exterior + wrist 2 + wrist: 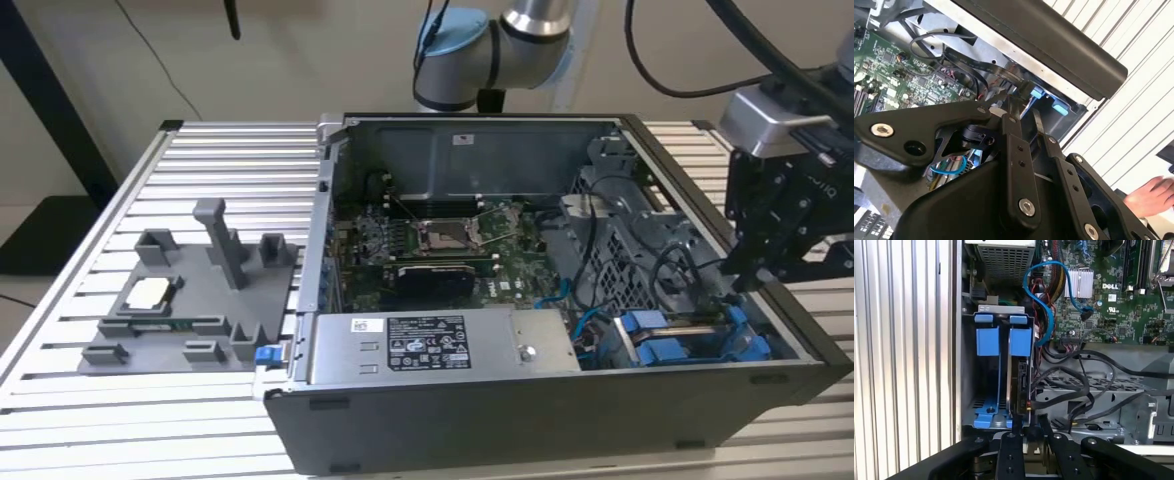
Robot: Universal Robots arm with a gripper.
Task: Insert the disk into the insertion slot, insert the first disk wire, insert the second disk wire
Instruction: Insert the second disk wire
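Observation:
The disk (1019,382) stands edge-on inside the insertion slot (968,390), its blue carrier tab (1020,341) at the slot's mouth. In the first wrist view my gripper (1028,426) sits at the disk's near end, its fingers (1010,440) drawn close on the black plug of a disk wire (1069,399) that trails off over the metal cage. The second wrist view has the gripper (1010,106) partly open beside black cables, near the blue fittings (1036,93). In the exterior view the gripper (738,283) reaches into the case's right end, above the blue bay (674,340).
The open PC case (534,410) lies on a slatted table, with the power supply (441,345) at the front and the motherboard (427,240) behind it. A blue cable (1046,295) loops near the bay. A grey fixture tray (187,300) sits left of the case. A hand (1151,195) rests on the table.

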